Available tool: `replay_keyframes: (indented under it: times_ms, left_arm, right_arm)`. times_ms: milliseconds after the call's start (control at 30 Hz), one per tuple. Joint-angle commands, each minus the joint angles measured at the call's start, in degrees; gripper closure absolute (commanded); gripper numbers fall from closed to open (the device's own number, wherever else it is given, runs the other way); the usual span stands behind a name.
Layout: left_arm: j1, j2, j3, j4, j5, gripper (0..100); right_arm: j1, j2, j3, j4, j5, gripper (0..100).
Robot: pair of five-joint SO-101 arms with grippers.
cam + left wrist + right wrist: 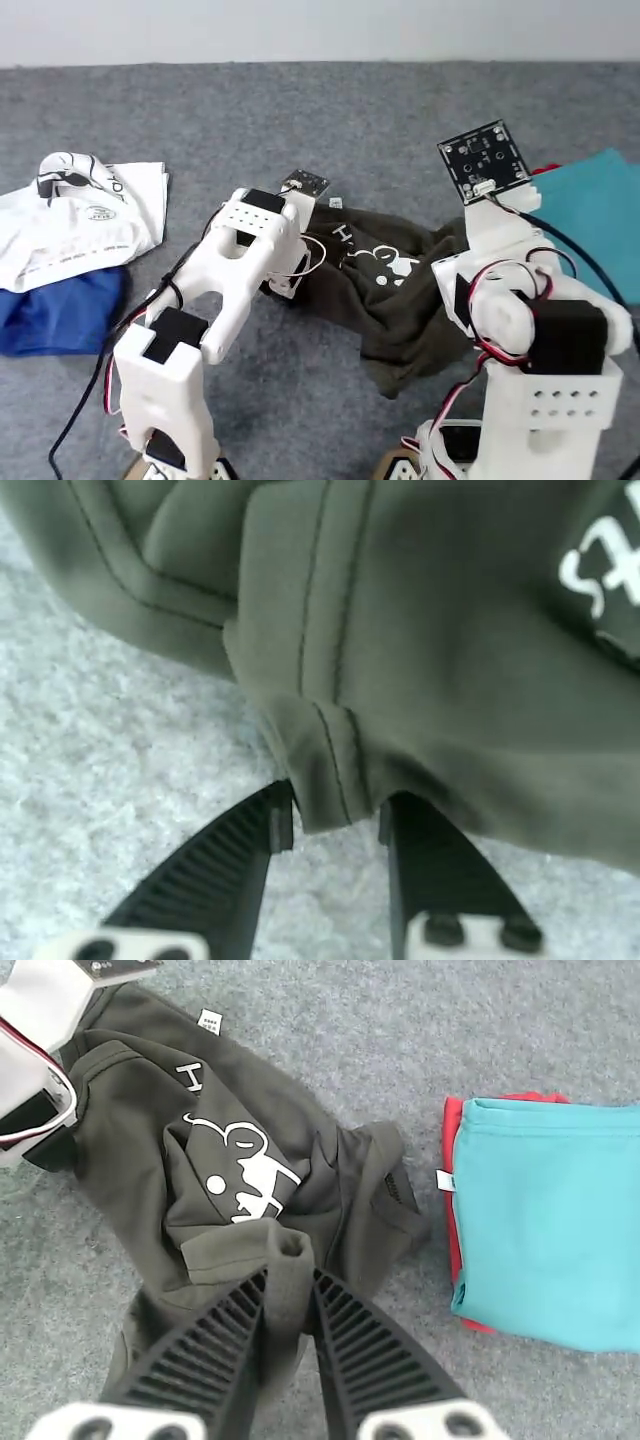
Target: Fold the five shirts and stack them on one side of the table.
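Now, olive shirt (400, 300) still crumpled mid-frame; left gripper (335, 820) part open around its hem, right gripper (290, 1280) clamped on fold. Teal shirt (600, 210) over red shirt (452, 1160) at right edge look folded; white shirt (90, 225), blue shirt (50, 310) at left look rumpled.

Shirt (400, 305) lies between left pile (85, 245) and right pile (600, 210).

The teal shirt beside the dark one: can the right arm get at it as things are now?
Probably not at once. The right gripper is shut on a fold of the dark shirt and would have to let go first. Otherwise only bare table lies between it and the teal shirt.
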Motion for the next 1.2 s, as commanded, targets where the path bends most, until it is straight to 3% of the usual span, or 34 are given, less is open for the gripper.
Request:
replay_keyframes:
  times_ms: [0, 100, 367, 567, 800, 1033, 1167]
  left_arm:
    - [0.35, 1.93, -1.63, -2.11, 0.44, 91]
    - [0.35, 3.96, -2.42, -2.11, 0.53, 99]
    - [0.35, -0.62, -3.21, 1.85, 0.44, 99]
    - [-1.32, -15.12, -3.03, 9.67, -1.05, 99]
    - [-8.62, -33.58, -2.95, 18.99, -7.47, 99]
    - [-16.09, -46.33, -3.03, 20.31, -13.63, 99]
    - [-18.64, -56.09, -3.3, 19.96, -15.12, 99]
  right_arm:
    - [0.04, -0.75, -0.18, -0.92, 0.26, 98.8]
    - [0.04, -0.75, -0.18, -0.84, 0.26, 98.8]
    - [0.04, -0.75, -0.18, -0.92, 0.62, 98.8]
    - [0.4, -0.48, -0.18, -1.1, 0.7, 98.8]
    - [0.48, -0.66, 4.48, -1.19, 0.7, 98.8]
    - [0.57, -0.75, 6.24, -4.09, 0.7, 98.8]
    - [5.49, -0.92, 6.07, -8.75, 0.35, 98.8]
